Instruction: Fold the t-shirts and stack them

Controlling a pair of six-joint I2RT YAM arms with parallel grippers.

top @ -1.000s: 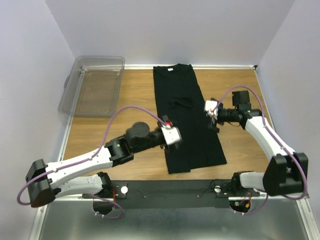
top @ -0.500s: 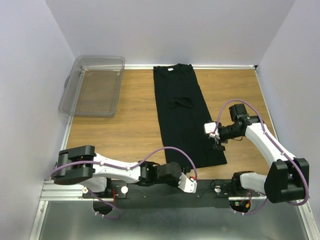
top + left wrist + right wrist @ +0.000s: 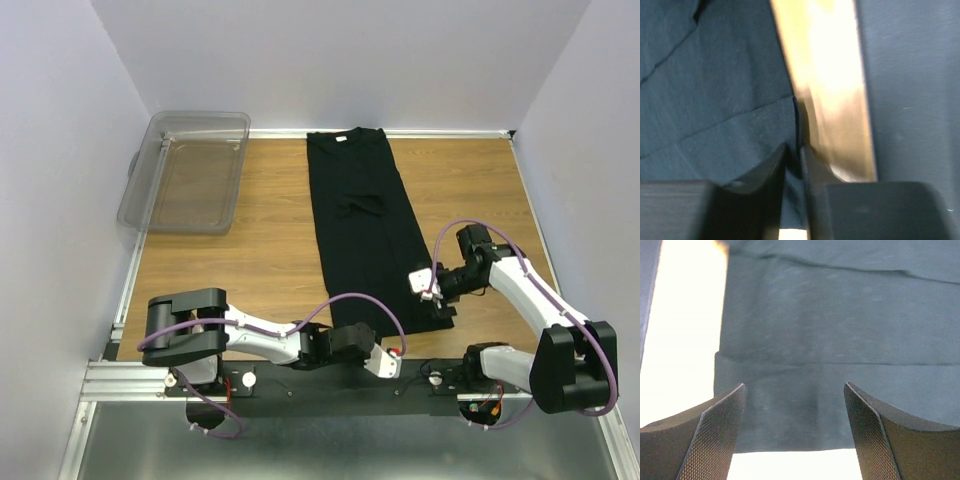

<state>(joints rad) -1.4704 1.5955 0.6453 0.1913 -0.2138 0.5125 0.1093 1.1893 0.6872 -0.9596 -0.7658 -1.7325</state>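
The t-shirt (image 3: 365,240) lies flat down the middle of the desk (image 3: 260,250) as a long narrow strip. Its collar and white label are at 12 o'clock and its hem at 6 o'clock, by the arm bases. Its sides look already turned in.

A second ago both arms worked halfway along the strip, one at each long edge. Both have since dropped back to the hem. The left pincer (image 3: 792,152) was wide apart then. It now sits at the hem's 7 o'clock corner with its jaws drawn nearly together around the cloth's edge. The wrist view does not show whether they have bitten yet.

The right pincer (image 3: 795,386) has come to the 5 o'clock corner. It hangs released, jaws spread wide, with the hem band lying between them.

This looks like the end of the lengthwise folding and the start of a crosswise fold, with the hem to be carried up toward the collar. The right side must clamp first, or the strip will likely skew.

The clear bin (image 3: 197,120) sits apart at 10 o'clock.
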